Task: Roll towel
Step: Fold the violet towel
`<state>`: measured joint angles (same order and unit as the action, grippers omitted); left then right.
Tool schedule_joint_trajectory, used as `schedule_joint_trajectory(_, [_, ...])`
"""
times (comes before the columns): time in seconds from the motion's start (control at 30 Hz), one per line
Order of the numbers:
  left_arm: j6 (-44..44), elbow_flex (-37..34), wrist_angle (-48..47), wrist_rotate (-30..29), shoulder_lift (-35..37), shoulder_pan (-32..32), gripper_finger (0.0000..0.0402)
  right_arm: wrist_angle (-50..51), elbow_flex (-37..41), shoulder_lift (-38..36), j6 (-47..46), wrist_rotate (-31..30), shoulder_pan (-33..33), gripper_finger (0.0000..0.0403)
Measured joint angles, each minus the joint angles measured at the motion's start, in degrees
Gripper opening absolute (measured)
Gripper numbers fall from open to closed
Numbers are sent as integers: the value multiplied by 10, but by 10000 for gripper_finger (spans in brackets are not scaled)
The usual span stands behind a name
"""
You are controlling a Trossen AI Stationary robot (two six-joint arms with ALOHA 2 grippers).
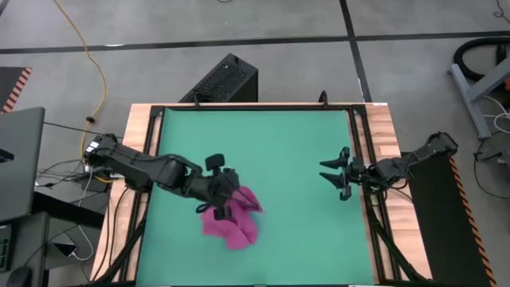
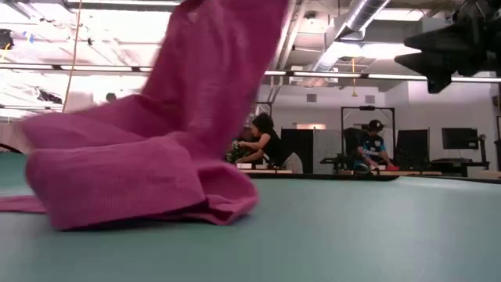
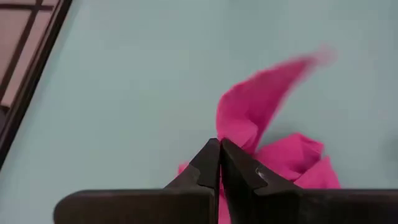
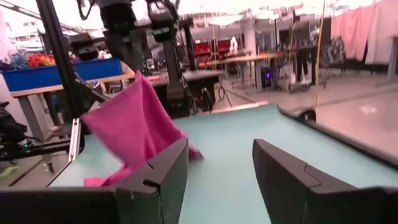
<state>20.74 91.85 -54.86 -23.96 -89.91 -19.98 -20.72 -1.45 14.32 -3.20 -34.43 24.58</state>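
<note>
High view: left end effector (image 1: 222,199) pinches towel (image 1: 233,224) corner up.

Left arm reaches across the counter, its end effector (image 1: 225,199) pinched closed on the towel (image 1: 237,226). Right arm waits at the right edge, end effector (image 1: 333,177) spread apart.

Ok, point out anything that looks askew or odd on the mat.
The towel is the odd thing: it lies crumpled in a heap rather than flat or rolled, one corner lifted off the green mat by the left tool, shut on it. The right tool hovers open near the mat's right edge.
</note>
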Motion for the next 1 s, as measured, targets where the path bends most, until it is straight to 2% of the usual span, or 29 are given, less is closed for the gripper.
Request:
schedule_joint_trajectory(0.23, [-31,-3,1,12,-20,41,0,-148,-2,160,67,-13,0,203])
schedule_joint_trajectory(0.43, [-70,-2,21,8,-34,75,0,-156,-59,340,68,-17,0,210])
schedule_joint_trajectory(0.57, [-77,-2,33,6,-36,95,0,-155,-128,474,95,-28,2,212])
schedule_joint_trajectory(0.77, [-77,-2,76,-10,-38,121,0,-158,-267,676,193,-108,11,213])
schedule_joint_trajectory(1.0, [-61,-2,128,-66,-38,153,0,-157,-415,830,261,-202,30,213])
